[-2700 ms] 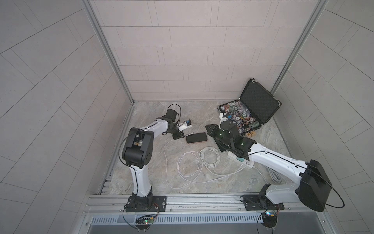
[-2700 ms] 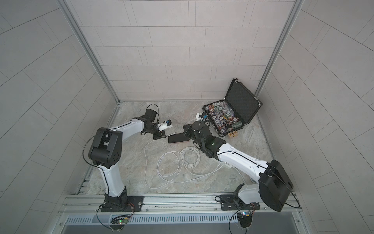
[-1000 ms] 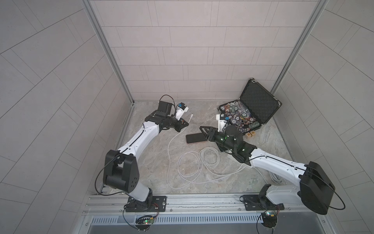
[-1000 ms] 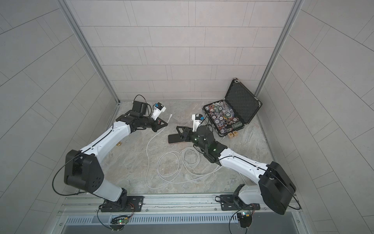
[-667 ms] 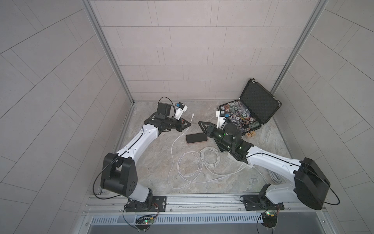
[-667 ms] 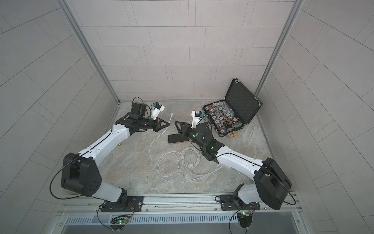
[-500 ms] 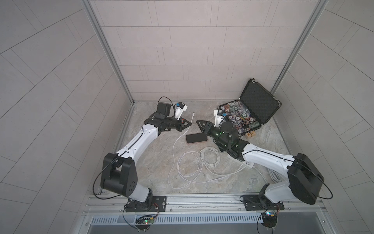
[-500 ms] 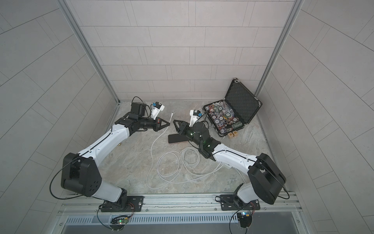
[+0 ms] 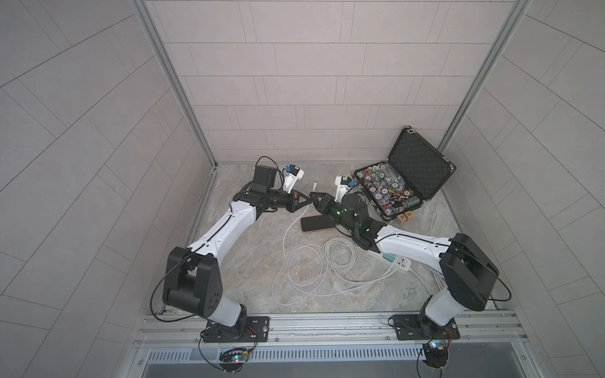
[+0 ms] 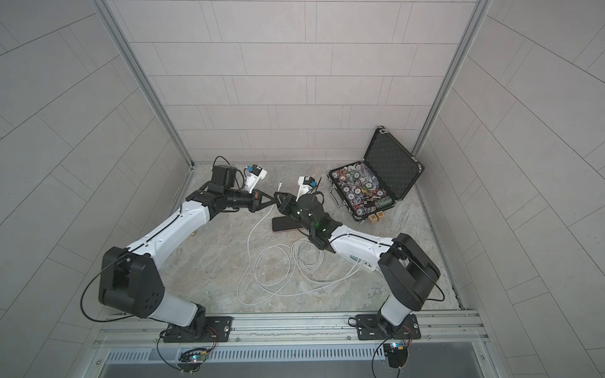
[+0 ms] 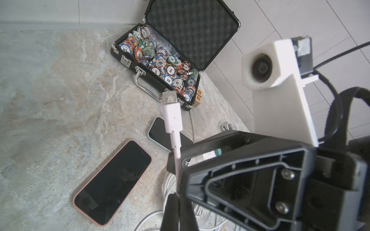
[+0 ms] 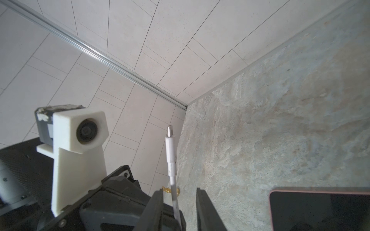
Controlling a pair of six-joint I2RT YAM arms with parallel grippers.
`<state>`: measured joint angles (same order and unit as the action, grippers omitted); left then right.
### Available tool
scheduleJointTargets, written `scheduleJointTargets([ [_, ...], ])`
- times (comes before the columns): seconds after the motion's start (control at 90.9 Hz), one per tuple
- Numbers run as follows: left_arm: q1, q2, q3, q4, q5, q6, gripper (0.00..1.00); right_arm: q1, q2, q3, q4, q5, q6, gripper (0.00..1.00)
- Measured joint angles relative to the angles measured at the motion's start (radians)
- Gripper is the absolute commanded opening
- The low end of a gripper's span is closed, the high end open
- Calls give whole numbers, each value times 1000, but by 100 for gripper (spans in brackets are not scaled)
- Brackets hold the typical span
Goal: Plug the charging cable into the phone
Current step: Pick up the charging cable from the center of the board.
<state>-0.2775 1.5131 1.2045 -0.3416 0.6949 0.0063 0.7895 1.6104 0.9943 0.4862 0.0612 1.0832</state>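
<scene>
Left hand (image 9: 304, 200) is pinching the charging cable (image 11: 171, 118) below its plug. Right hand (image 12: 178, 192) is straddling it, narrowly open — the phone (image 11: 113, 187) is lying unplugged.

Left tool (image 9: 307, 199) and right tool (image 9: 315, 197) tip to tip, charging cable (image 9: 284, 243) seemingly between, phone (image 9: 316, 224) near

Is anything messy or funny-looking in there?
Yes. The poker chips lie in a jumbled heap in the open black case, not stacked. The charging cable sprawls in loose loops, its plug end up in the air.
</scene>
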Motion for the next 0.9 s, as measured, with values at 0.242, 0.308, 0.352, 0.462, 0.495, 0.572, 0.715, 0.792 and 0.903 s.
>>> scheduleJointTargets([
  [0.242, -2, 0, -14, 15, 24, 0, 0, 3, 6, 0, 36, 11, 4, 17],
  [0.308, -4, 0, -20, 18, 24, 0, 0, 3, 8, 0, 40, 14, 5, 16],
  [0.352, -5, 0, -21, 19, 24, 0, 0, 3, 10, 0, 40, 17, 4, 13],
  [0.462, -4, 0, -21, 23, 27, 0, 0, 3, 11, 0, 39, 25, 3, 7],
  [0.495, -4, 0, -21, 25, 27, 0, 0, 2, 12, 0, 40, 26, 4, 6],
  [0.572, -4, 0, -21, 24, 26, 0, 0, 2, 14, 0, 41, 27, 7, 0],
  [0.715, -5, 0, -22, 26, 31, -4, 67, 3, 16, 0, 48, 26, 6, 0],
  [0.792, -2, 0, -32, 19, 44, -10, 93, -2, 16, 3, 61, 26, 3, 0],
  [0.903, 1, 0, -37, 0, 72, -15, 100, -17, 12, 3, 67, 18, -16, 0],
])
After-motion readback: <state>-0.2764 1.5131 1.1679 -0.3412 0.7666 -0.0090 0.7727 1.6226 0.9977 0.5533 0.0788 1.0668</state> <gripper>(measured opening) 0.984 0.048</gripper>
